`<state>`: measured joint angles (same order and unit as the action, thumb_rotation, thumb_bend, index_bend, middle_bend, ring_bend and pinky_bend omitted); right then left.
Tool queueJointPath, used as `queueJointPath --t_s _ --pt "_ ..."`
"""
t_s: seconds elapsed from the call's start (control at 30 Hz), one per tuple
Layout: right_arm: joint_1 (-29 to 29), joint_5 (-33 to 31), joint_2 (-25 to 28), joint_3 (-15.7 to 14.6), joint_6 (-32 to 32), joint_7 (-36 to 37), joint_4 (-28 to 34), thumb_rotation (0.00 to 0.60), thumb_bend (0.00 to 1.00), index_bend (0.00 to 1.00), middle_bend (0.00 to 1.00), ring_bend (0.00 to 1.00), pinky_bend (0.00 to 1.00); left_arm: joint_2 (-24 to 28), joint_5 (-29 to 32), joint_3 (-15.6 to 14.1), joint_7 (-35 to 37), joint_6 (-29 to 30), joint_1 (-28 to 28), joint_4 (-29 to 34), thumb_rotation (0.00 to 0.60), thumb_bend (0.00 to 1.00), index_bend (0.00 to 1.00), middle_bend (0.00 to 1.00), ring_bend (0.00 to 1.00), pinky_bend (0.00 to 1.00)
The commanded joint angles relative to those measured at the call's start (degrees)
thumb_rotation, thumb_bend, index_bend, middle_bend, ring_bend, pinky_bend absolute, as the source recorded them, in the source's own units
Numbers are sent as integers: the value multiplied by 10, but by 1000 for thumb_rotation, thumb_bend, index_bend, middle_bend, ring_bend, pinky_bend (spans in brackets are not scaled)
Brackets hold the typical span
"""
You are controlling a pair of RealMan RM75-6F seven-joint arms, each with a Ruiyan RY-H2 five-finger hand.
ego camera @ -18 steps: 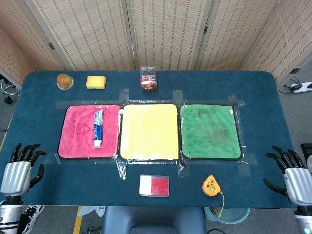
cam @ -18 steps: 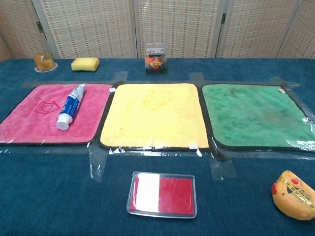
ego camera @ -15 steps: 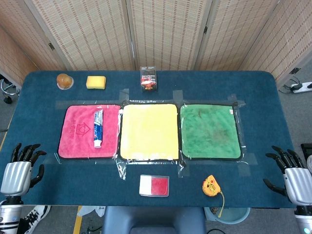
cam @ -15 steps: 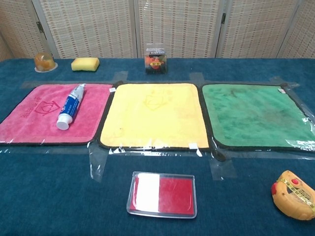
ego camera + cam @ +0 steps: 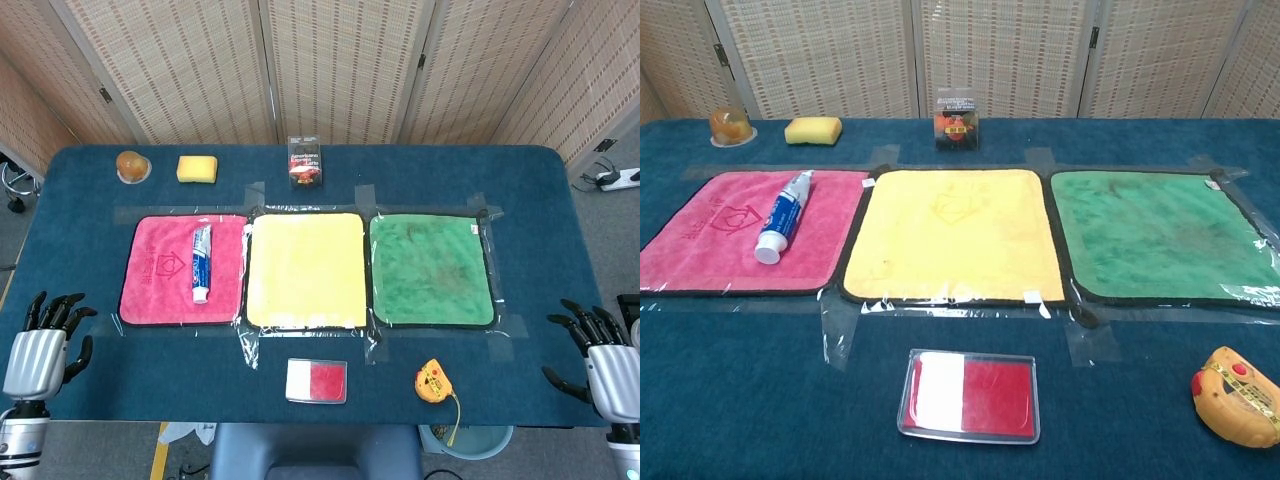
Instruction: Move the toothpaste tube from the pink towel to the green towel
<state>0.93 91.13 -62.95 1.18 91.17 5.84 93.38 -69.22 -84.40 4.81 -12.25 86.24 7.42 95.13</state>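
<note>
Though capped, toothpaste tube (image 5: pixel 202 262) blue-white

left hand (image 5: pixel 40 345), right hand (image 5: pixel 605 358), fingers spread

My head camera looks steeply down from high above the near edge, taking in the whole blue tabletop (image 5: pixel 560 200) out to the folding screens behind it, with my own hands at the bottom corners. My chest camera sits low and close at the near edge, looking across the tabletop (image 5: pixel 760 400) toward the screens. Both views share the three towels in a row and the small items around them.
</note>
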Motion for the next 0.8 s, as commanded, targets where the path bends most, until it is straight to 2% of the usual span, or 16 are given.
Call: queueJointPath --t_s 0.03,0.5,0.63,0.8 --pt "1 1 1 0 3 1 0 600 207 254 171 184 108 -1 -4 4 1 -4 7 -4 600 552 348 220 184 64" --pt "12 20 15 -4 26 1 10 600 207 255 170 184 108 -25 -5 58 37 -125 131 -75 600 552 341 220 196 90" --pt "14 27 15 -6 32 2 11 600 207 255 170 184 108 -50 2 72 46 -163 171 -119 600 552 331 220 196 96" --pt "18 32 16 -8 39 2 12 600 207 255 170 184 108 -97 10 77 47 -205 218 -213 600 552 313 220 199 104"
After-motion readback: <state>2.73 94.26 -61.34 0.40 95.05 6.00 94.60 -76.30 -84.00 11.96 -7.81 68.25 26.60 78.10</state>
